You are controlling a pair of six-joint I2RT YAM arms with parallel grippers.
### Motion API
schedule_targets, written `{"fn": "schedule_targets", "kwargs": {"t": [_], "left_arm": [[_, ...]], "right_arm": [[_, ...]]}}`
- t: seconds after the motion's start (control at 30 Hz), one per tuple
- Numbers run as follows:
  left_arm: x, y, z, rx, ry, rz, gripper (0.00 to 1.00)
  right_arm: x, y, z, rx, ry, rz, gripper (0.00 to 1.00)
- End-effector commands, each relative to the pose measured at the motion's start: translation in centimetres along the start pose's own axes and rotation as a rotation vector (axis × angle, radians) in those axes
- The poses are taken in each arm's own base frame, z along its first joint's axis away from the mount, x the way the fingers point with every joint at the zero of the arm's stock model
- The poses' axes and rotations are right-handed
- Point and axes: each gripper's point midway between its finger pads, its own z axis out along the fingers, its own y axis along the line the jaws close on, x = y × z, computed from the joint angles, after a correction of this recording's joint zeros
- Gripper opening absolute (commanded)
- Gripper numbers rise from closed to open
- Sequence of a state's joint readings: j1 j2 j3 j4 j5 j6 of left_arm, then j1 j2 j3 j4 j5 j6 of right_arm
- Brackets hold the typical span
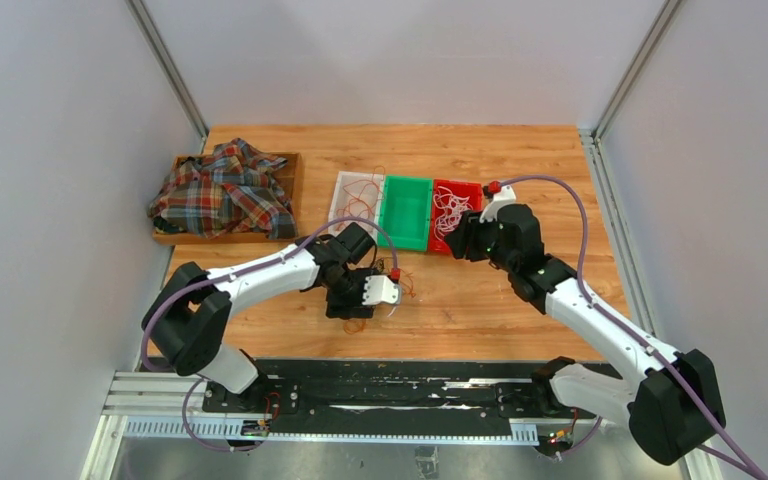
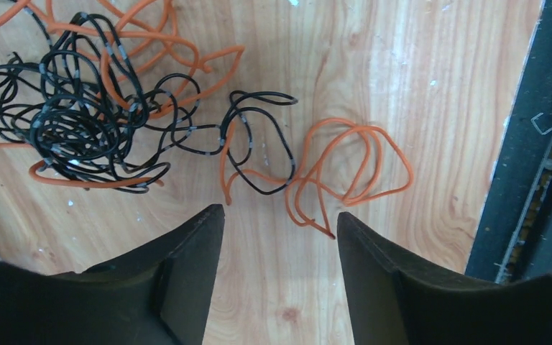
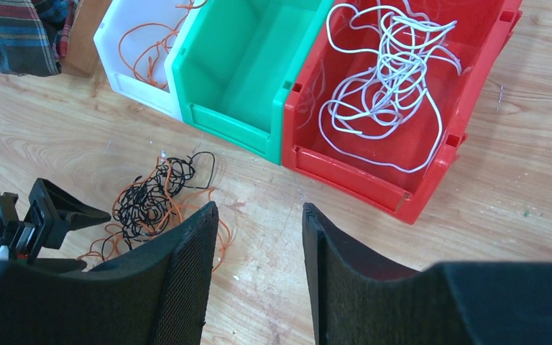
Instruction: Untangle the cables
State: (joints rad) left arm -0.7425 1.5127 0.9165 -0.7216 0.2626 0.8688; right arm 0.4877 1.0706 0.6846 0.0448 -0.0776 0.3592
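Observation:
A tangle of black cable point(image 2: 79, 122) and orange cable point(image 2: 345, 169) lies on the wooden table, just ahead of my left gripper point(image 2: 280, 212). Its jaws stand open over bare wood, and an orange loop end lies close to the right fingertip point(image 2: 345, 223). From above, the left gripper point(image 1: 360, 300) covers most of this pile. White cables point(image 3: 395, 79) lie curled in the red bin point(image 3: 474, 136). More orange cable point(image 3: 147, 50) sits in the white bin point(image 3: 115, 32). My right gripper point(image 3: 259, 206) hangs open in front of the bins with nothing between its fingers.
A green bin point(image 3: 208, 115) stands between the white and red bins. A plaid cloth point(image 1: 222, 190) fills a wooden tray point(image 1: 290, 165) at the back left. The table's dark front rail point(image 2: 525, 144) runs close to the left gripper.

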Motion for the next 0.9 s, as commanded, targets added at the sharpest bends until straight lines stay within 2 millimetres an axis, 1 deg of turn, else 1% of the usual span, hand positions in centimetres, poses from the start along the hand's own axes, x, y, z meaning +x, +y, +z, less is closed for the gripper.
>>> {"fn": "schedule_targets", "kwargs": {"t": [0.0, 0.03, 0.1, 0.17, 0.27, 0.37, 0.43, 0.5, 0.53, 0.57, 0.6, 0.63, 0.67, 0.7, 0.77, 0.87], "left_arm": [[0.5, 1.2, 0.2, -0.070, 0.031, -0.004, 0.52], [0.7, 1.2, -0.1, -0.077, 0.040, -0.007, 0.41], [0.8, 0.8, -1.2, -0.083, 0.047, 0.010, 0.30], [0.9, -0.1, -2.3, -0.069, 0.041, 0.033, 0.20], [0.9, -1.2, -4.1, -0.055, 0.028, 0.058, 0.02], [0.4, -1.6, -5.8, -0.049, 0.022, 0.065, 0.01], [-0.2, -2.0, -7.3, -0.024, 0.019, 0.081, 0.00], [-0.3, -2.6, -8.3, 0.015, 0.023, 0.098, 0.01], [-0.4, -2.7, -8.4, 0.025, 0.017, 0.098, 0.04], [-0.6, -2.9, -8.2, 0.037, 0.007, 0.098, 0.12], [-0.7, -3.3, -7.9, 0.061, -0.004, 0.104, 0.25], [-0.6, -3.7, -7.3, 0.090, -0.010, 0.120, 0.34], [-0.6, -3.7, -6.7, 0.104, -0.011, 0.118, 0.42], [-0.6, -3.3, -6.1, 0.101, -0.008, 0.101, 0.47], [-0.5, -1.9, -4.7, 0.070, 0.016, 0.066, 0.53], [-0.3, -0.5, -2.7, 0.052, 0.047, 0.033, 0.57]], "right_arm": [[-0.2, -0.9, -0.4, 0.034, -0.018, 0.020, 0.46], [-0.2, -1.1, -0.5, 0.039, -0.019, 0.022, 0.46], [-0.2, -1.2, -0.6, 0.044, -0.024, 0.021, 0.46], [-0.2, -1.4, -0.6, 0.049, -0.025, 0.021, 0.46], [-0.2, -1.7, -0.4, 0.059, -0.023, 0.028, 0.46], [-0.4, -1.7, -0.3, 0.057, -0.031, 0.037, 0.45], [-0.6, -1.7, -0.2, 0.055, -0.033, 0.039, 0.45], [-0.5, -1.8, -0.2, 0.056, -0.032, 0.037, 0.45], [-0.7, -1.8, -0.3, 0.055, -0.037, 0.037, 0.45], [-0.6, -1.8, -0.3, 0.056, -0.037, 0.036, 0.45], [-0.6, -1.8, -0.3, 0.055, -0.037, 0.035, 0.45], [-0.6, -1.8, -0.3, 0.053, -0.037, 0.037, 0.45], [-0.6, -1.8, -0.4, 0.051, -0.036, 0.038, 0.45], [-0.6, -1.7, -0.4, 0.048, -0.038, 0.041, 0.45], [-0.6, -1.6, -0.6, 0.045, -0.043, 0.043, 0.45], [-0.8, -1.6, -1.0, 0.044, -0.053, 0.044, 0.45]]}}
